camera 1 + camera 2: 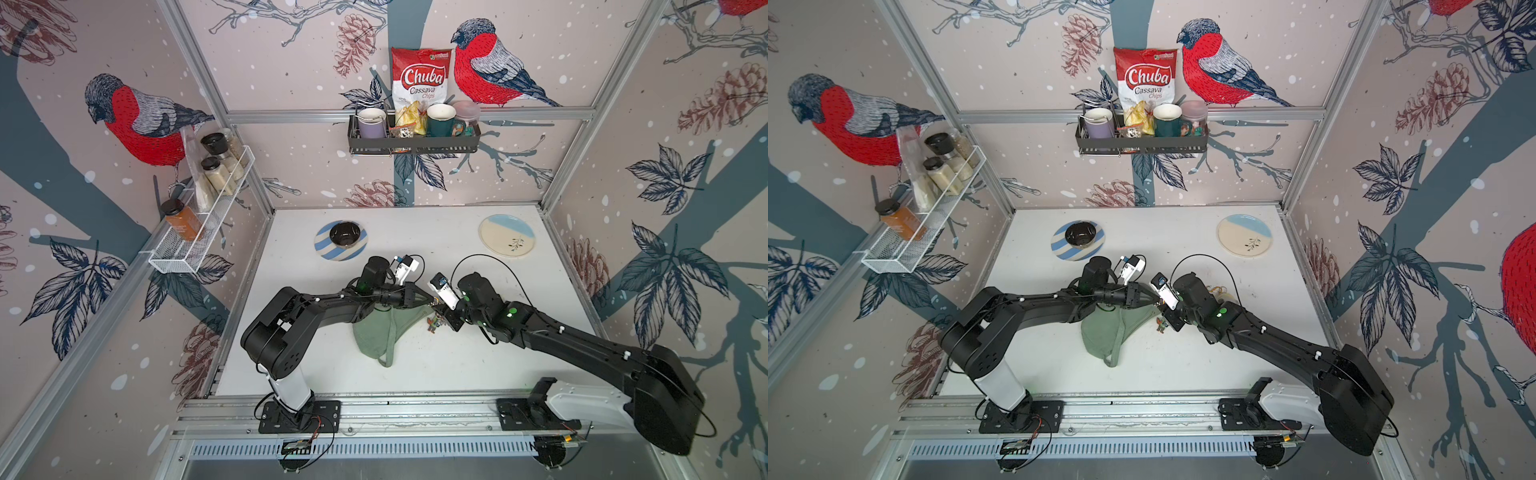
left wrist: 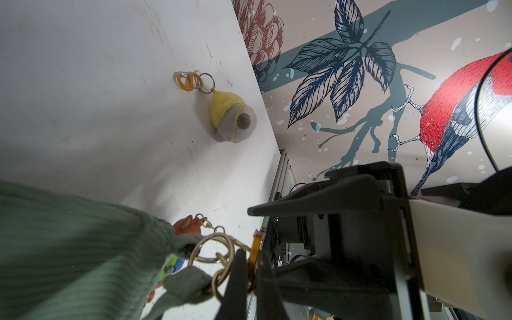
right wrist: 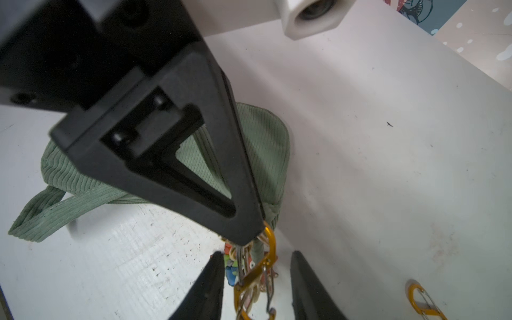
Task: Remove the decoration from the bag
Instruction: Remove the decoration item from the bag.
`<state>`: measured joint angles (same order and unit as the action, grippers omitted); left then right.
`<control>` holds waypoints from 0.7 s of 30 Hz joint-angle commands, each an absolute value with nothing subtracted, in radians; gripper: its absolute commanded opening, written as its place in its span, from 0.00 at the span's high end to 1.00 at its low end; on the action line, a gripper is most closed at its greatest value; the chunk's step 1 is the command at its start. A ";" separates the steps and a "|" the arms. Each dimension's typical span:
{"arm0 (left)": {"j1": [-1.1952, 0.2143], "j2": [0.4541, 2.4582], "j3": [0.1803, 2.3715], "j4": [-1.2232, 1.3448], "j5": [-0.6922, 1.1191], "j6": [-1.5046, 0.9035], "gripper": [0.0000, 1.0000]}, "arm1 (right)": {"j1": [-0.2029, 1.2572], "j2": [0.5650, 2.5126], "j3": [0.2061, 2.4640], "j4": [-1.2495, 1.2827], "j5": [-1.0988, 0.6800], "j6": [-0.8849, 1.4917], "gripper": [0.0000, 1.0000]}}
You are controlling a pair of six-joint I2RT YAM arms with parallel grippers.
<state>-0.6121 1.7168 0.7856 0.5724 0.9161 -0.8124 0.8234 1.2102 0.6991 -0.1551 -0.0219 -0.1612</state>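
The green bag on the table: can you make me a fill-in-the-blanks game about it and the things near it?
The soft sage-green corduroy bag lies on the ___ table.
The left gripper has its jaws shut on the ___ metal clip.
The right gripper has its jaws ___, one on each side of that clip.
The small ___ bowl sits on the blue-and-white striped plate.
Missing words: white, orange, open, black.
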 commanded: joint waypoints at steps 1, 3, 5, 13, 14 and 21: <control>-0.614 1.712 0.793 0.572 0.933 -0.799 1.00 | 0.814 1.224 0.696 -0.153 -0.042 -0.156 0.59; -0.614 1.710 0.792 0.569 0.933 -0.798 1.00 | 0.809 1.232 0.700 -0.153 -0.041 -0.151 0.61; -0.614 1.707 0.792 0.565 0.930 -0.795 1.00 | 0.808 1.240 0.708 -0.148 -0.043 -0.141 0.67; -0.621 1.705 0.792 0.562 0.920 -0.798 1.00 | 0.808 1.249 0.733 -0.147 -0.020 -0.081 0.70; -0.622 1.706 0.791 0.564 0.920 -0.799 1.00 | 0.807 1.249 0.734 -0.146 -0.016 -0.078 0.69; -0.626 1.711 0.793 0.574 0.916 -0.812 1.00 | 0.809 1.293 0.748 -0.158 0.018 -0.062 0.74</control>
